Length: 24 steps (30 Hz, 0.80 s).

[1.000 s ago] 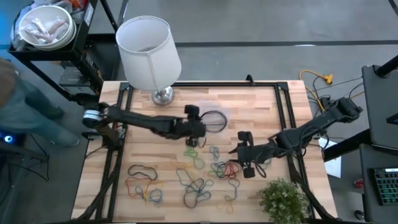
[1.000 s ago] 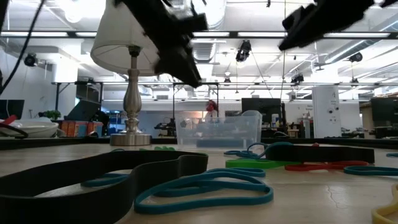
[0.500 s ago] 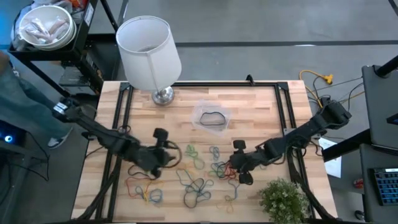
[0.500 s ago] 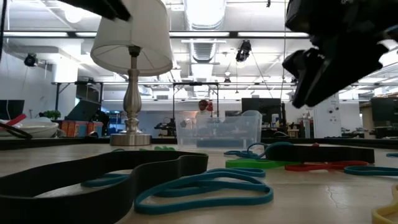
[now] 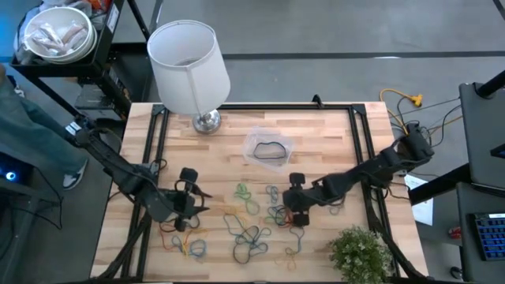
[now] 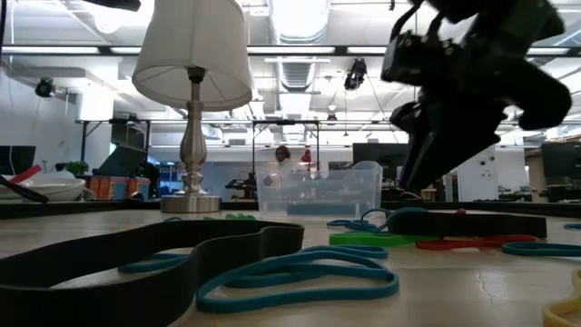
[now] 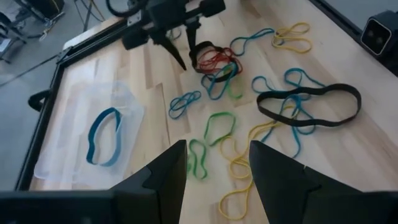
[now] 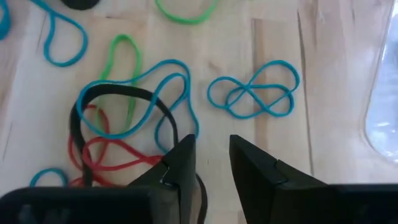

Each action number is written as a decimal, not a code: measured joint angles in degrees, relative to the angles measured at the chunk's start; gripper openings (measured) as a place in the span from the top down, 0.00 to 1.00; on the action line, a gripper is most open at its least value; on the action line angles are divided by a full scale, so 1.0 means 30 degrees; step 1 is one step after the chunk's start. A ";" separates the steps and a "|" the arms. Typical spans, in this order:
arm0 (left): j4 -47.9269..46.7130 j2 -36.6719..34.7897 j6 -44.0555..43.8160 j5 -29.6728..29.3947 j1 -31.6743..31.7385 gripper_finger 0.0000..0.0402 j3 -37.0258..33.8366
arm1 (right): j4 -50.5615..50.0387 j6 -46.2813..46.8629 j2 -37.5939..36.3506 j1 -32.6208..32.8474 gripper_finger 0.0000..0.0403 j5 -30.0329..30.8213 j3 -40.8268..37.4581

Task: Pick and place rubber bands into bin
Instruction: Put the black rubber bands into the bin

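we were on the pick: right gripper [image 5: 293, 211] low over the red/black/blue rubber bands [image 8: 118, 134], fingers [image 8: 177, 163] narrowed with nothing visibly held; left gripper [image 5: 192, 207] part open; next it needed a closed pinch, then a lift to the clear bin [image 5: 268, 148].

We see a lamp [image 5: 189, 67] with a white shade standing at the far edge of the wooden desk [image 5: 331, 138], its metal base [image 5: 207, 121] on the boards. A small green plant [image 5: 359, 252] sits at the desk's near right corner. Off the desk, a white bowl [image 5: 57, 33] rests on a dark stand, and a yellow cable [image 5: 404, 102] lies on the floor.
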 joint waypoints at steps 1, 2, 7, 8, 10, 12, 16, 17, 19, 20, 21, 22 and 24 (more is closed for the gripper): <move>0.0019 0.0022 -0.0003 0.0004 -0.0027 0.60 -0.0049 | -0.0007 -0.0090 0.0192 -0.0143 0.78 -0.0376 0.0061; -0.0025 0.0024 -0.0045 0.0016 -0.0085 0.60 -0.0098 | -0.0024 -0.0186 0.0410 -0.0228 0.78 -0.0734 0.0123; -0.0003 0.0017 -0.0455 0.0029 -0.0301 0.60 -0.0351 | -0.0037 -0.0248 0.1277 -0.0330 0.78 -0.1365 0.0162; -0.0011 0.0017 -0.0478 0.0022 -0.0379 0.60 -0.0371 | -0.0054 -0.0224 0.1363 -0.0332 0.78 -0.1368 0.0162; 0.0019 0.0037 -0.0506 0.0023 -0.0477 0.60 -0.0384 | -0.0050 -0.0159 0.1557 -0.0367 0.78 -0.1387 0.0162; 0.0073 0.0150 -0.0506 0.0031 -0.0487 0.60 -0.0390 | -0.0153 -0.0040 0.1648 -0.0381 0.78 -0.1394 0.0162; 0.0155 0.0331 -0.0506 0.0031 -0.0494 0.60 -0.0410 | -0.0331 0.0027 0.1796 -0.0381 0.82 -0.1333 0.0162; 0.0153 0.0354 -0.0506 0.0031 -0.0491 0.60 -0.0410 | -0.0457 0.0027 0.1792 -0.0381 0.84 -0.1144 0.0162; 0.0179 0.0434 -0.0506 0.0025 -0.0491 0.60 -0.0410 | -0.0622 -0.0262 0.1709 -0.0348 0.90 -0.0550 0.0162; 0.0174 0.0477 -0.0506 0.0023 -0.0491 0.60 -0.0410 | -0.0677 -0.0496 0.1603 -0.0261 0.93 -0.0252 0.0154; 0.0181 0.0523 -0.0520 0.0023 -0.0491 0.60 -0.0410 | -0.0670 -0.0782 0.1465 -0.0173 0.96 0.0059 0.0157; 0.0181 0.0560 -0.0609 0.0024 -0.0491 0.60 -0.0410 | -0.0658 -0.0856 0.1307 -0.0043 0.96 0.0350 0.0183; 0.0163 0.0571 -0.0954 0.0028 -0.0491 0.60 -0.0420 | -0.0692 -0.0893 0.0900 0.0183 0.97 0.0667 0.0279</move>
